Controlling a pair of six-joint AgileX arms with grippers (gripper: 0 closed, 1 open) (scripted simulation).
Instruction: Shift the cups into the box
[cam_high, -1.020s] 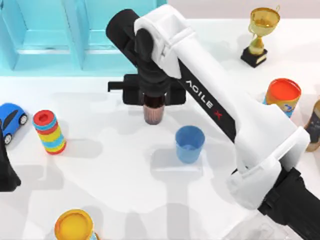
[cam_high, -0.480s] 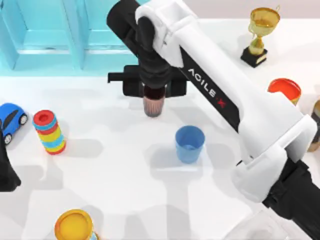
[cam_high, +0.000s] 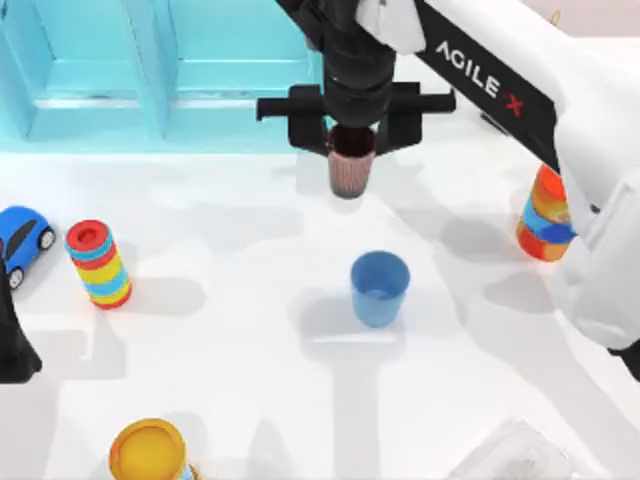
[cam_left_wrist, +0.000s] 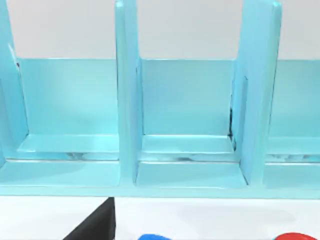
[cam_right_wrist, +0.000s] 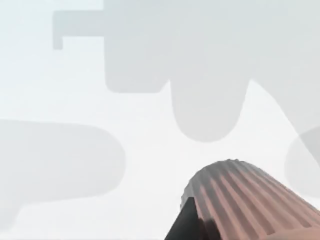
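The ribbed reddish-brown cup (cam_high: 350, 172) is held by the right tool (cam_high: 352, 150), whose fingers are pinched on its upper part, above the desk (cam_high: 250, 330) just in front of the light blue box (cam_high: 150, 70). The cup's long axis is seen roughly vertical from above, the narrower base pointing down at the desk and the mouth hidden up in the tool. In the right wrist view the ribbed wall (cam_right_wrist: 250, 200) is seen tapering toward the white surface, with its shadow cast beyond. The plain blue cup (cam_high: 379, 287) is stood upright near the desk's middle, mouth open upward, well apart from the held cup. The box's open compartments (cam_left_wrist: 187, 115) are seen in the left wrist view. The left arm (cam_high: 12, 345) is parked at the desk's left edge; whether its tool is spread cannot be told.
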